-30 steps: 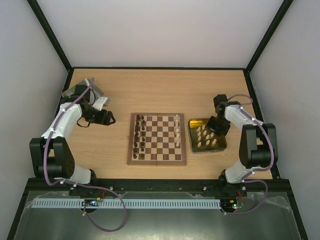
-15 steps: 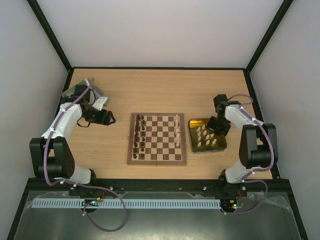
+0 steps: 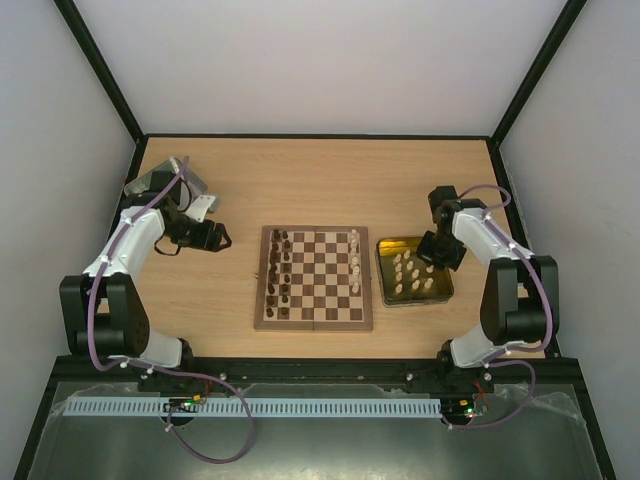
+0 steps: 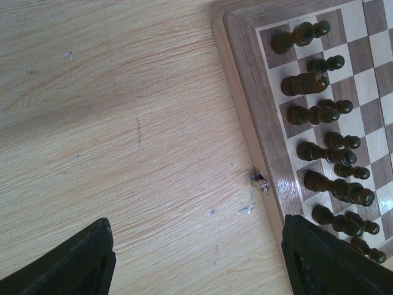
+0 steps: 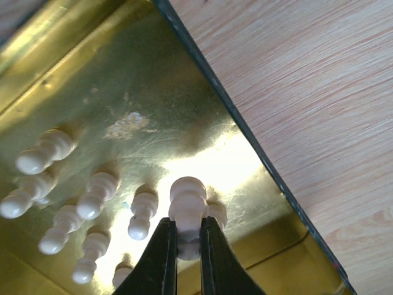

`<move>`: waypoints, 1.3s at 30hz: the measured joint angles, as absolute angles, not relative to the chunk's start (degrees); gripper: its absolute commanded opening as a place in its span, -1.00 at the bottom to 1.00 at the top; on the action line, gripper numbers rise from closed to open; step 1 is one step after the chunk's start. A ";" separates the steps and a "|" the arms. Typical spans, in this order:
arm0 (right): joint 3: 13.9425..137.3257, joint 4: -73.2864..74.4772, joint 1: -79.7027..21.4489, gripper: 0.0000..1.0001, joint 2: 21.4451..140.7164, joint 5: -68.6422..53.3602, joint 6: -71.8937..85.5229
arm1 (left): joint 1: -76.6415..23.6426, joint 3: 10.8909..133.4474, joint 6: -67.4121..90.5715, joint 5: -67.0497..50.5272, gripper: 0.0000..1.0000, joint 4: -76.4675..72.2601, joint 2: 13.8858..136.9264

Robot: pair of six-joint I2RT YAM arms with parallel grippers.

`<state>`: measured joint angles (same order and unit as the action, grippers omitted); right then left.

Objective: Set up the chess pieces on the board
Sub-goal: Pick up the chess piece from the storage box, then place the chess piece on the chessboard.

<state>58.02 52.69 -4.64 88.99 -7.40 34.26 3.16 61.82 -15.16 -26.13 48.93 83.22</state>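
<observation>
The chessboard (image 3: pixel 314 277) lies mid-table, with dark chess pieces (image 3: pixel 281 275) in two columns on its left side and a few cream pieces (image 3: pixel 355 262) on its right. My right gripper (image 5: pixel 188 236) is shut on a cream chess piece (image 5: pixel 187 206), lifted just above the tray floor among several other cream pieces (image 5: pixel 92 200). In the top view it (image 3: pixel 432 255) hangs over the tray. My left gripper (image 3: pixel 218 238) stands open over bare table, left of the board's edge (image 4: pixel 245 117). Its fingers (image 4: pixel 83 261) hold nothing.
A yellow-sided metal tray (image 3: pixel 413 248) sits right of the board, its rim (image 5: pixel 245 138) close beside the held piece. A silver tin (image 3: pixel 160 180) lies at the far left behind the left arm. A small metal clasp (image 4: pixel 260 180) sticks out of the board's left edge.
The right gripper's jaws have closed on the cream piece in the tray. The left arm has not moved.
</observation>
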 measured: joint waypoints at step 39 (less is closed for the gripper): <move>65.08 63.16 -44.36 -0.95 84.93 -13.50 47.22 | 3.16 61.30 -15.62 -26.96 0.49 48.29 83.22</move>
<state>65.08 63.16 -44.36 84.93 -13.50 47.22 3.16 61.30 -15.62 -26.96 48.29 83.22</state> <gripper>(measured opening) 0.039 0.746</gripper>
